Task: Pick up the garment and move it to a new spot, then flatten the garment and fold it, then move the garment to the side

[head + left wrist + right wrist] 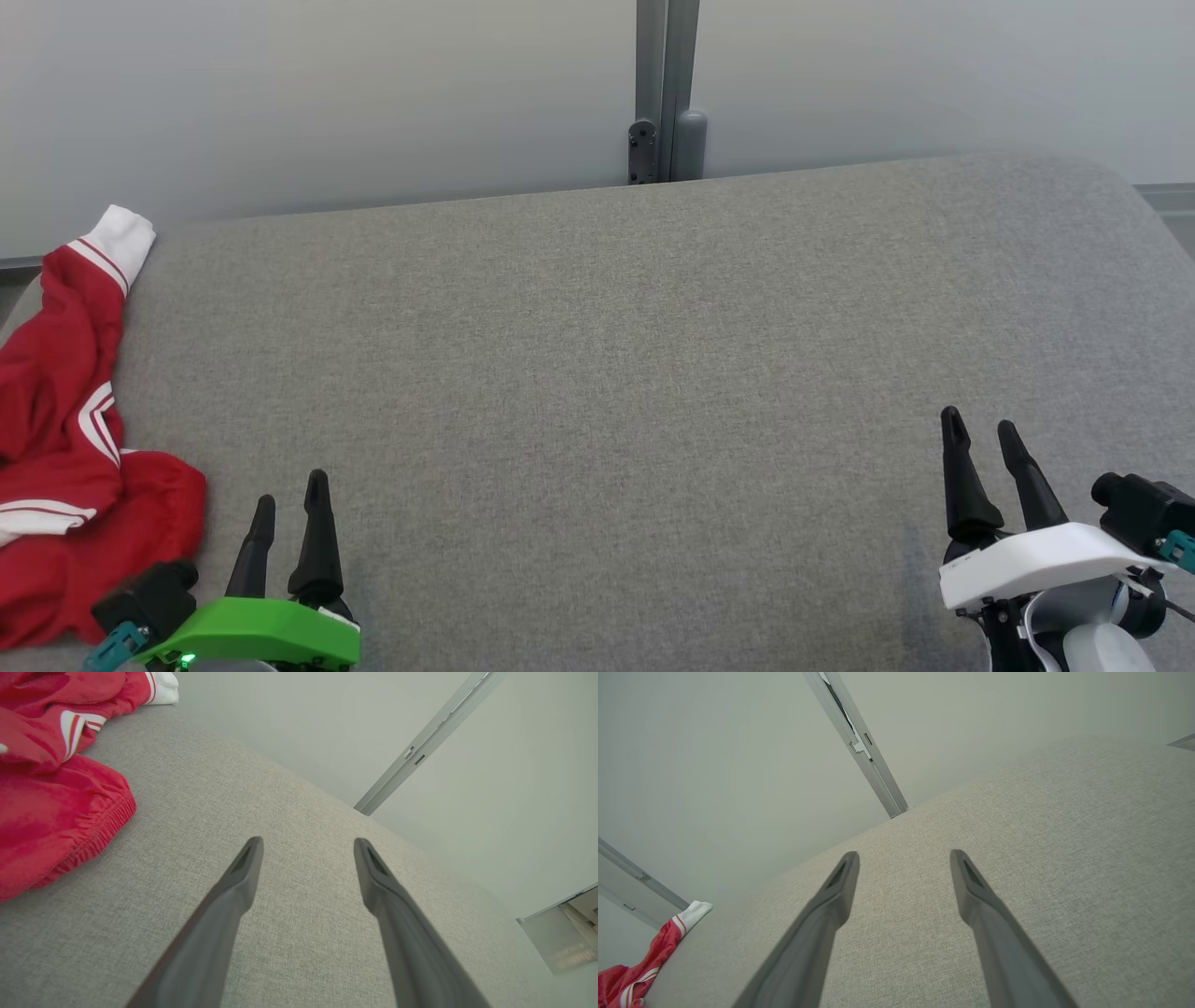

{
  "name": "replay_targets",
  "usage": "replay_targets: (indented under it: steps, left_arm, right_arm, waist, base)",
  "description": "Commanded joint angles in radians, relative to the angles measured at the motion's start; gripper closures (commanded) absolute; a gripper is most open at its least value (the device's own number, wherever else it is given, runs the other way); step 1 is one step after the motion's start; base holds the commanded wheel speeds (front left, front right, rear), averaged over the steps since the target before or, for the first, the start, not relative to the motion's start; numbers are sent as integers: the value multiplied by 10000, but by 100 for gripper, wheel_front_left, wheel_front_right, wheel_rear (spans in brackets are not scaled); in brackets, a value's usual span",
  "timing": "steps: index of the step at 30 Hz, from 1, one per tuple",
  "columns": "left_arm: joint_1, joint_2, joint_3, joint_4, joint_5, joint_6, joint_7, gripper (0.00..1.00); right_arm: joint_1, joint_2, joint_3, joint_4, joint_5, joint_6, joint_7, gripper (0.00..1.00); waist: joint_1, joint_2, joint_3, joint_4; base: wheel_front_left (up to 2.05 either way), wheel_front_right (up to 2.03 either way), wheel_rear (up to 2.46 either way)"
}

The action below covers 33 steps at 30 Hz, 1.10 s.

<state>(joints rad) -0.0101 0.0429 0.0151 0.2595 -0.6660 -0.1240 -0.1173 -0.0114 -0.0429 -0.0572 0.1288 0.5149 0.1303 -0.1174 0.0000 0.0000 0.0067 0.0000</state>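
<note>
Head view: the garment (56, 420), red with white stripes and a white cuff, is seen bunched in a heap on the outer side of the left gripper (291, 488), just beside its fingers but not touched by them. The left jaws are spread wide, with nothing between them and bare grey cushion (607, 373) ahead. The right gripper (978, 420) is also held with its jaws apart and empty. It is well apart from the garment, with the other gripper and a broad stretch of cushion between. In the left wrist view, an elastic hem is seen as the nearest part of the heap, off to the left of the jaws rather than ahead of them.

No step of the task is judged to have been begun, and the pickup is the one in hand. Several faults may be expected:

- **Missed grip:** since the heap lies off the jaws' line, a straight closing would be made on nothing unless the wrist is first swung toward it.
- **Partial grip:** since the cloth is crumpled in layers, only one fold or the hem might be pinched, and the rest would be dragged or left hanging.
- **Garment pushed off:** part of the heap appears to lie at the cushion's edge, so it could be sent over by a push instead of a pinch.
</note>
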Motion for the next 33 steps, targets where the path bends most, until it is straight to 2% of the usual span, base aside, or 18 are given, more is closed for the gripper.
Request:
replay_targets:
  steps: [1, 15, 33]
  left_arm:
    - [-2, 92, -6, -151, 353, -68, -116, 0]
    - [186, 173, -74, -294, 1993, -70, -489, 0]
    - [359, 202, -153, -360, 3675, -77, -902, 0]
  right_arm:
    - [-7, -68, -27, -164, -362, 4, -116, 0]
    - [96, -78, -81, -337, -1926, 4, -486, 0]
    - [230, -87, -175, -450, -3372, 4, -903, 0]
  waist:
    - [0, 0, 1, 3]
    - [0, 0, 8, 19]
    - [0, 0, 5, 41]
  base:
    - [0, 0, 0]
    - [0, 0, 0]
    - [0, 0, 0]
